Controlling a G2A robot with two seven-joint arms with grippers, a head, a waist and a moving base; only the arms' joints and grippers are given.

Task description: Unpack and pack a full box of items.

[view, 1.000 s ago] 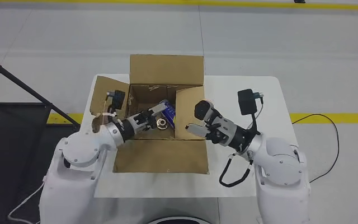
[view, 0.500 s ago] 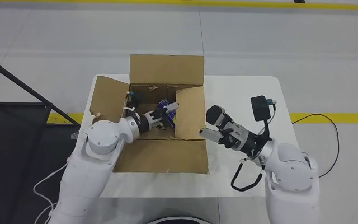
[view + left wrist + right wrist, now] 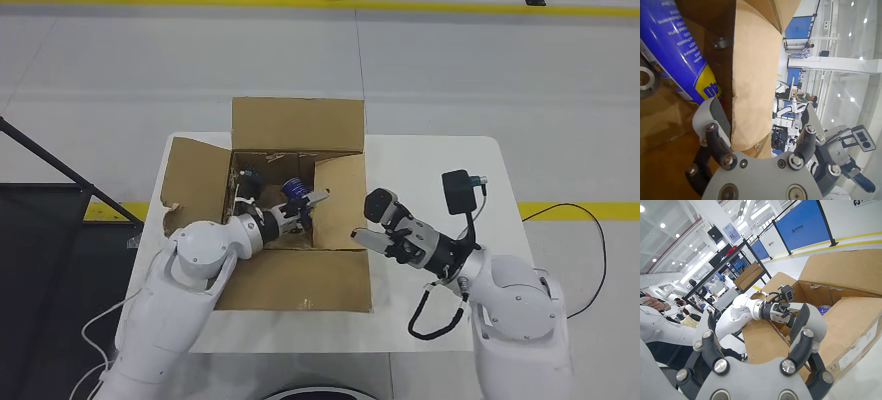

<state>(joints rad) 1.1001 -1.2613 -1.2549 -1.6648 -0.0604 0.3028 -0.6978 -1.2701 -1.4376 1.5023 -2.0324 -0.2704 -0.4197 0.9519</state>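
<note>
One cardboard box [image 3: 290,285], counting four flaps: one far, one near, one at either side. Inside it, one blue spray can [image 3: 677,53], one metal ring [image 3: 644,81] and one small dark round piece [image 3: 721,42] — three items visible. One white table [image 3: 440,170] under the box. Two grippers, the left gripper [image 3: 300,210] and the right gripper [image 3: 368,222], each with two fingers — makes four fingers in all. On the floor, two yellow lines [image 3: 200,4] and one black cable [image 3: 603,245].

White arms [image 3: 200,255] end in grey plates [image 3: 761,180] with silver screws [image 3: 796,161]. A black cable [image 3: 411,322] loops at the right arm's [image 3: 505,290] seven o'clock.
</note>
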